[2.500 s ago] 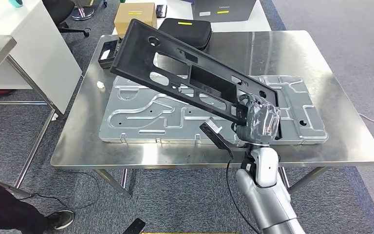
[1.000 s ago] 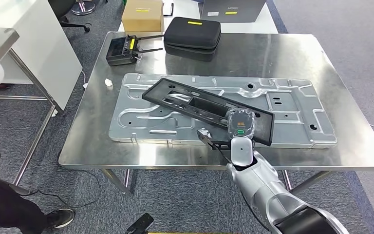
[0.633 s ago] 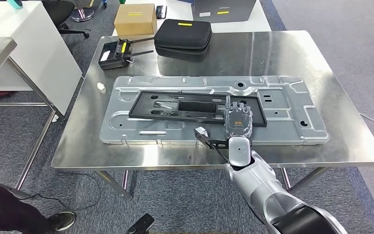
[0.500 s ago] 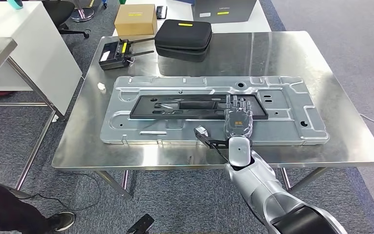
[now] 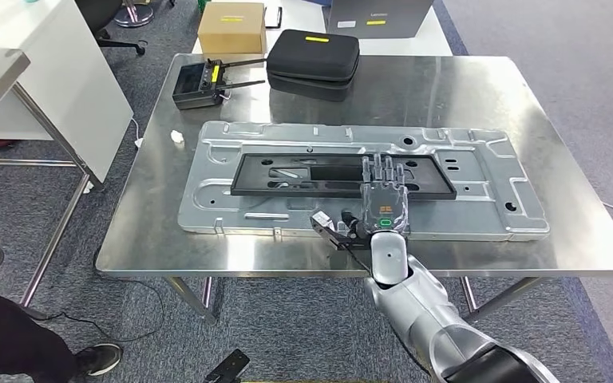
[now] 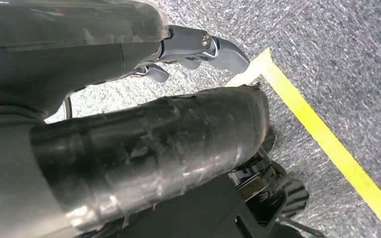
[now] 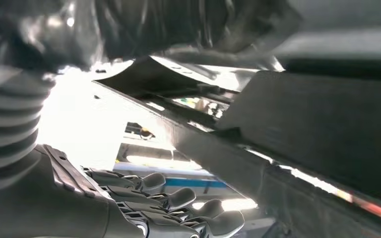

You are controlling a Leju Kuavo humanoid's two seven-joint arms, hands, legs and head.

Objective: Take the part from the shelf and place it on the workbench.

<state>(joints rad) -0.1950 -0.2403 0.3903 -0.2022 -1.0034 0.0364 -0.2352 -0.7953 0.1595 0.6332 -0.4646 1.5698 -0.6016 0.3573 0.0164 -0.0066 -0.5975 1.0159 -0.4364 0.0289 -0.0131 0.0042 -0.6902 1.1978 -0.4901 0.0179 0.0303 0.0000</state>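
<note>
Lowered flat, part (image 5: 343, 175) lies beneath right robot hand (image 5: 382, 203).

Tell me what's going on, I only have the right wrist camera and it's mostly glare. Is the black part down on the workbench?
Observer: Yes. In the head view the black part lies flat on a silver stamped panel that covers the middle of the workbench.
Operator: Is my right hand gripping it?
Observer: It doesn't look so. The right hand lies over the part's near edge with its fingers stretched out straight.
Operator: Anything else on the bench to avoid?
Observer: A black case and a handheld controller sit at the far edge, well apart from the part.
</note>
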